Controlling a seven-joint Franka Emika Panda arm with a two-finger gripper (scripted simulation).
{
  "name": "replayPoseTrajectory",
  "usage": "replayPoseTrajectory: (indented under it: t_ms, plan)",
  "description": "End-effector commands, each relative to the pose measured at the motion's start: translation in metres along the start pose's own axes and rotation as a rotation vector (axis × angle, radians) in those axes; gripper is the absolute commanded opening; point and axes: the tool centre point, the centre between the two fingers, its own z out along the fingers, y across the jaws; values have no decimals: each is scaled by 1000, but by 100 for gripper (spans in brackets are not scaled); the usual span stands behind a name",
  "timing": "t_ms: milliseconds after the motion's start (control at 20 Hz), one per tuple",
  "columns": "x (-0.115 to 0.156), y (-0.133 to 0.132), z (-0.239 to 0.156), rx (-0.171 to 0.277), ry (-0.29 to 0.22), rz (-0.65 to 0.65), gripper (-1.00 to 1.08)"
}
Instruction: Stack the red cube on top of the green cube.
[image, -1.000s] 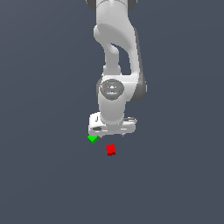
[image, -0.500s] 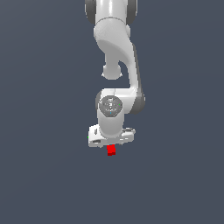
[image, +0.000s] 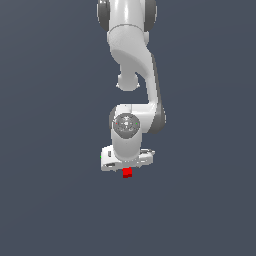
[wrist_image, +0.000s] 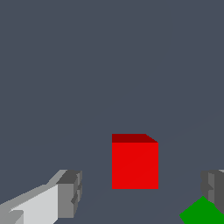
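**Pincer low over the red cube, nothing gripped yet**

My pincer (wrist_image: 140, 192) hangs with its fingers (wrist_image: 70, 192) spread apart, one on each side of the red cube (wrist_image: 134, 164) and clear of it, as the wrist view shows. The cube sits flat on the grey floor (wrist_image: 109, 65), its near face square to my camera, roughly midway in the gap. In the exterior view it (image: 127, 173) peeks out just below my white hand (image: 127, 160).

The green cube (wrist_image: 202, 212) lies close by, just beside one finger in the wrist view, with only a corner of it showing. In the exterior view my hand hides nearly all of it.

I judge this to be the approach before the grab; the stack has not begun.

Risks I see from here:
- That finger stands very near the green cube. If I come down or drift that way, I may knock it and shift the target.
- If I close off-centre, one pad meets the red cube first and pushes or twists it, giving a skewed hold.
- If I close too high, I pinch only the top edge and the cube may slip on the lift.
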Motion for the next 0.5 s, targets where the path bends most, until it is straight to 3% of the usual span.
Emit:
replayPoseTrajectory:
  t_ms: [0,450]
  plan:
    - [0,0,0,0,0,0,100]
    - [-1,0,30,0,0,0,100]
